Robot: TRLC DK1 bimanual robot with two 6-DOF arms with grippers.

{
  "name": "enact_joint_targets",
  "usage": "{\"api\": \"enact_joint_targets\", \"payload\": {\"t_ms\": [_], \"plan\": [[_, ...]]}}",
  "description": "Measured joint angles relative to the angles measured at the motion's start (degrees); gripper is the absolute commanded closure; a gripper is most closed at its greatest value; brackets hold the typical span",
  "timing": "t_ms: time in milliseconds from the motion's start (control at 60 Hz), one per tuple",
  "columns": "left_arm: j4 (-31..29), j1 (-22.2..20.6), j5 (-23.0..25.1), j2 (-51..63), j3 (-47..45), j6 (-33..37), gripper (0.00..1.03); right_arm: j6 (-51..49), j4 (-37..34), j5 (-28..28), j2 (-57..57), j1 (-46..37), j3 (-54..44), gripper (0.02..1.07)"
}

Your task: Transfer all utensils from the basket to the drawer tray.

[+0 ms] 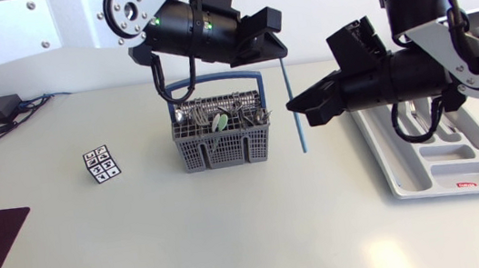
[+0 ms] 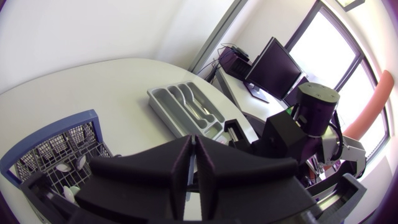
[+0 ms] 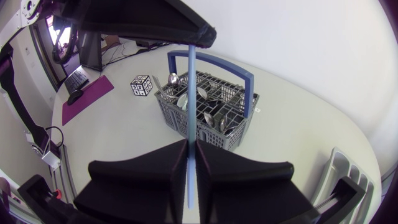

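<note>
The blue stick hangs upright just beside the basket, on the side facing the drawer tray. The left gripper is clamped on its top end. The right gripper, nearer the tray, seems closed on its middle. Bare table lies between stick and tray.

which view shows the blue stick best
Head view: the blue stick hangs from the left tool beside the basket, its free lower end visible. Right wrist view shows the upper stretch running down to the right tool. Left wrist view shows only a sliver inside the left tool.
</note>
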Motion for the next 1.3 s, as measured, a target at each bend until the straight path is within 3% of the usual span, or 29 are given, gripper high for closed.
{"api": "enact_joint_targets", "payload": {"t_ms": [100,167,383,633,967,1133,1167,1250,1300], "plan": [[0.09,0.24,0.31,-0.02,0.63,-0.02,0.25,-0.02,-0.04,0.00,0.00,0.15,-1.49,1.01],[1.09,0.96,0.28,-0.74,0.79,-0.07,0.15,-0.26,-0.37,0.02,0.00,0.15,-2.99,1.01],[5.09,7.98,-2.08,-6.80,0.72,-0.35,0.12,-2.03,-3.15,3.30,0.00,-5.25,-6.54,1.01],[4.83,13.81,-12.00,-11.28,-6.54,6.97,0.11,-4.28,-4.39,11.37,5.03,-20.87,-6.58,1.01],[4.85,24.17,-14.84,-11.80,-19.32,15.43,0.11,-5.05,-2.27,19.54,12.17,-29.31,-6.43,0.99],[5.68,26.82,-14.86,-11.34,-22.49,17.51,0.12,-5.09,-0.33,20.65,15.85,-31.45,-6.16,0.97],[5.95,26.99,-14.86,-11.06,-22.77,17.97,0.11,-5.22,0.13,20.74,16.39,-31.69,-6.16,0.90],[6.62,27.23,-14.86,-9.75,-23.71,18.91,0.12,-5.27,0.44,21.07,17.86,-31.95,-5.73,0.61],[6.86,27.10,-14.86,-9.27,-24.65,20.09,0.11,-5.25,0.44,21.09,18.45,-31.89,-5.73,0.35]]}}
